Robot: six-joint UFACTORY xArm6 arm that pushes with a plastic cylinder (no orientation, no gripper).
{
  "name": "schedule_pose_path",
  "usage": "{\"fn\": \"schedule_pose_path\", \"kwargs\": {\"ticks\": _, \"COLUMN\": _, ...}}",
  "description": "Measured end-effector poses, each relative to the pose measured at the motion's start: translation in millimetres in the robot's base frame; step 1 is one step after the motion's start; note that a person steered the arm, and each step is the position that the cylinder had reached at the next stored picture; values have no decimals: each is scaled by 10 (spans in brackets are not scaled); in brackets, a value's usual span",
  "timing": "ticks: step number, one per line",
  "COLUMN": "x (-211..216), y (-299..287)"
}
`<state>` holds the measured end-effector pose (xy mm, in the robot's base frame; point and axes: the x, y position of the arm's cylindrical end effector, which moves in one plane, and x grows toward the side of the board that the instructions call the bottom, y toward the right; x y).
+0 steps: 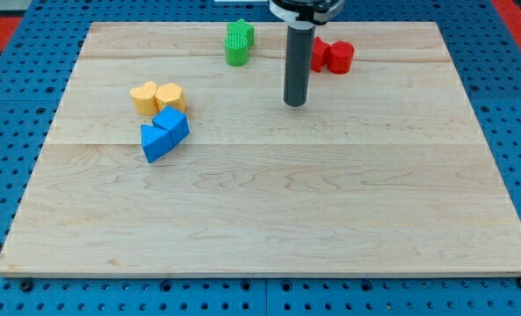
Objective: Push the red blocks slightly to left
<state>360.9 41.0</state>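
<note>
A pale wooden board (269, 219) lies on a blue pegboard surface (14, 105), seen from one camera.

Toward the view's left, two yellow blocks (157, 96) sit side by side and touching; the left one looks heart-like, the right one roughly hexagonal, though their outlines are small and hard to read with certainty. Directly below them, and touching them, are two blue blocks (164, 133): a cube-like piece at upper right and a triangular wedge at lower left, pressed together.

Near the view's top, left of centre, stand two green blocks (238, 44), one behind the other and in contact; the rear one appears star-shaped.

Right of the green pair, the dark rod descends from the top edge. My tip (296, 104) rests on bare board, below and slightly left of the red blocks, well apart from the yellow and blue groups. The rod carries nothing and has no jaws; it touches no block at its lower end.

The red blocks (334, 56) lie near the view's top, just right of the rod, whose shaft hides part of the left one. The right one is a short cylinder; the two are touching.
</note>
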Motion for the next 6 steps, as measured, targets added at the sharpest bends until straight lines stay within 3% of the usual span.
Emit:
{"fn": "schedule_pose_path", "kwargs": {"ticks": 1, "x": -46, "y": 526}}
{"fn": "schedule_pose_path", "kwargs": {"ticks": 2, "x": -364, "y": 688}}
{"fn": "schedule_pose_path", "kwargs": {"ticks": 4, "x": -446, "y": 1530}}
{"fn": "schedule_pose_path", "kwargs": {"ticks": 5, "x": -796, "y": 1474}}
{"fn": "schedule_pose_path", "kwargs": {"ticks": 6, "x": -962, "y": 930}}
